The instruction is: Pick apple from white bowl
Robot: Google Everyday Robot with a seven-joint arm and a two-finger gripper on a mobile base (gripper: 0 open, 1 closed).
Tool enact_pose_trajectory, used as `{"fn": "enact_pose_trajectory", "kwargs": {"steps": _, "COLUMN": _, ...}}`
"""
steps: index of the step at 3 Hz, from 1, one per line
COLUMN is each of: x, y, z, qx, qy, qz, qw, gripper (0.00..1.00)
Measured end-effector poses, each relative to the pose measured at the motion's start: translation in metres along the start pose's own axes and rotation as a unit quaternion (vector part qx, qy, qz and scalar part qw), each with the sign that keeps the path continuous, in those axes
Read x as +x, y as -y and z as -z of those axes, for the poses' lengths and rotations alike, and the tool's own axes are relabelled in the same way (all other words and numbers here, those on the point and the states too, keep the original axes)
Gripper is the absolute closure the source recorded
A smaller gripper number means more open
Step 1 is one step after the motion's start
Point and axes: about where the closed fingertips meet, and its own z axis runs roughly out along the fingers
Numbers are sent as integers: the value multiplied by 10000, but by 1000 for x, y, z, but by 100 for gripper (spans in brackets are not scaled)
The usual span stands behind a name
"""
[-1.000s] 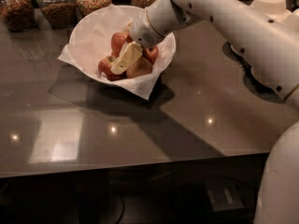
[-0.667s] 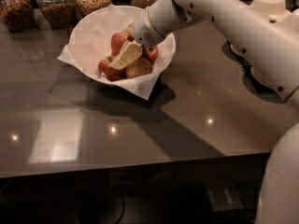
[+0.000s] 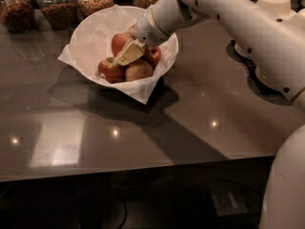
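The white bowl (image 3: pixel 90 35), lined with crinkled white paper whose corners stick out, stands at the back left of the dark table. It holds several red-and-yellow apples: one at the front left (image 3: pixel 110 69), one at the front middle (image 3: pixel 139 71), one behind (image 3: pixel 119 43). My gripper (image 3: pixel 127 55) reaches down into the bowl from the right, its cream tip among the apples and against the top of the pile. The white arm (image 3: pixel 228 13) crosses the bowl's right rim and hides part of the apples.
Several glass jars of grains and nuts (image 3: pixel 59 6) line the back edge behind the bowl. Stacked white bowls (image 3: pixel 275 4) sit at the back right. The table's front edge (image 3: pixel 143 168) runs across the lower view.
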Motion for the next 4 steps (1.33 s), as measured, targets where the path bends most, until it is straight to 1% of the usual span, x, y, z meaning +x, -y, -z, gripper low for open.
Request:
{"fn": "enact_pose_trajectory", "kwargs": {"steps": 1, "x": -1, "y": 0, "z": 1, "qx": 0, "qy": 0, "qz": 0, "qw": 10000, "gripper": 99}}
{"fn": "enact_pose_trajectory", "kwargs": {"steps": 3, "x": -8, "y": 3, "z": 47, "qx": 170, "qy": 102, "qz": 64, "qw": 9998, "gripper": 100}}
{"fn": "enact_pose_trajectory", "kwargs": {"steps": 4, "x": -12, "y": -3, "z": 84, "qx": 337, "qy": 239, "qz": 275, "qw": 9988, "gripper": 100}}
